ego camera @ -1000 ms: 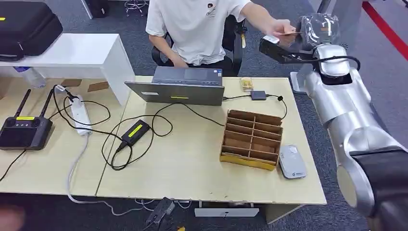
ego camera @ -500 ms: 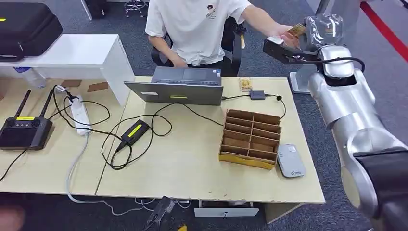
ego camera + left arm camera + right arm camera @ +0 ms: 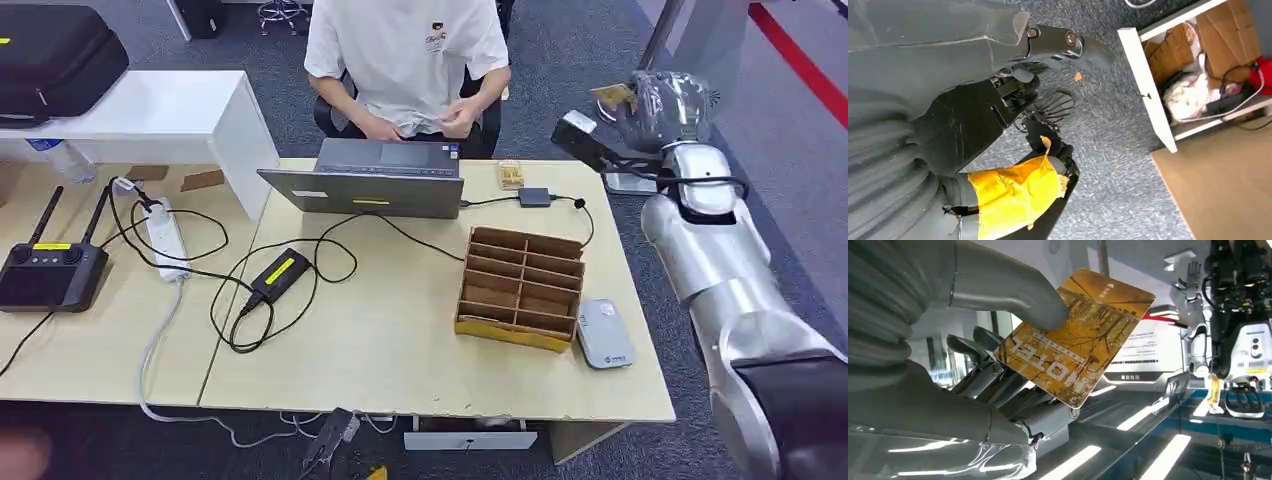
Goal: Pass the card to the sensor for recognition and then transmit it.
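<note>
A yellow hotel card (image 3: pixel 1075 337) is pinched between the thumb (image 3: pixel 1008 285) and the darker fingers of my right hand (image 3: pixel 998 370). In the head view that card (image 3: pixel 612 96) sticks out to the left from my right hand (image 3: pixel 665 100), raised beyond the table's far right corner. The grey card sensor (image 3: pixel 606 335) lies flat on the table near its front right corner, well below and in front of the hand. My left hand (image 3: pixel 963 115) hangs beside my body over the carpet with nothing in it.
A cardboard sorter box (image 3: pixel 522 288) stands just left of the sensor. A laptop (image 3: pixel 370 180), cables, a power brick (image 3: pixel 280 275) and a remote controller (image 3: pixel 50 272) lie on the table (image 3: pixel 400 370). A seated person (image 3: pixel 405 60) faces me behind the laptop.
The person let go of the card and drew the arm back to the lap. My right hand now holds the card alone and has moved slightly lower.
</note>
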Robot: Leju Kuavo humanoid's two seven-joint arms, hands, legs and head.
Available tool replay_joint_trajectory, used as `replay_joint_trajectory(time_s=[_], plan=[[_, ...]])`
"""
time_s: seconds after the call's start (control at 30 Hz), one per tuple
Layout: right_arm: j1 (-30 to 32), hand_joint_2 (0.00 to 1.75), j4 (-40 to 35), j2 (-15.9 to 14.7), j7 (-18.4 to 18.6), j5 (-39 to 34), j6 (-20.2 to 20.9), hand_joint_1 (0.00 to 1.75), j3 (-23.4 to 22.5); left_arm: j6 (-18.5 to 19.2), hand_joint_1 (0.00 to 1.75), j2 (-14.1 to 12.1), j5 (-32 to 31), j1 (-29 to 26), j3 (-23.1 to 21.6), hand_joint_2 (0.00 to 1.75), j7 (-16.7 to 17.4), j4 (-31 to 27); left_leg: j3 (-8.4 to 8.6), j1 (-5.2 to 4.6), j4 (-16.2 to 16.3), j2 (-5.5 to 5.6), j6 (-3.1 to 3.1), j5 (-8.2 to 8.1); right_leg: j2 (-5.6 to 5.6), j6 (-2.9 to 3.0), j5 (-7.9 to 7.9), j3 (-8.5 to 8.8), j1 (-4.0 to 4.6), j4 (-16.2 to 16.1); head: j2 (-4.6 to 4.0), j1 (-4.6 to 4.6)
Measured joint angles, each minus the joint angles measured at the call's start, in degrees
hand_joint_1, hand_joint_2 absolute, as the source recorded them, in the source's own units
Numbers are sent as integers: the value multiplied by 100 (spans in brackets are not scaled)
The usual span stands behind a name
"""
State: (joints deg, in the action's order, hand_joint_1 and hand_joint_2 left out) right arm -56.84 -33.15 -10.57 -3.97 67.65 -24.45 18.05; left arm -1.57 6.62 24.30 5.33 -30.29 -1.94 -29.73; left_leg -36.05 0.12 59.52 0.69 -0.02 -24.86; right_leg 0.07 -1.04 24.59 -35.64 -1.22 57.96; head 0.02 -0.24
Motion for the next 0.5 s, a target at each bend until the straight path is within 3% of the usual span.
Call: replay_joint_trajectory(time_s=[0.27,0.5], plan=[[1621,175,-1427,-451,-81,-657,-353,175,-37,-90,0,-55,252,-126,114,175,-153,0,-3,-1,0,2,5,-22,-1,-5,19,-1,-1,0,0,0],[2836,175,-2603,-805,-79,-764,-431,175,-175,-131,0,-168,407,-323,219,175,-155,-57,-4,-1,0,1,14,-44,-1,-1,41,0,-2,0,0,0]])
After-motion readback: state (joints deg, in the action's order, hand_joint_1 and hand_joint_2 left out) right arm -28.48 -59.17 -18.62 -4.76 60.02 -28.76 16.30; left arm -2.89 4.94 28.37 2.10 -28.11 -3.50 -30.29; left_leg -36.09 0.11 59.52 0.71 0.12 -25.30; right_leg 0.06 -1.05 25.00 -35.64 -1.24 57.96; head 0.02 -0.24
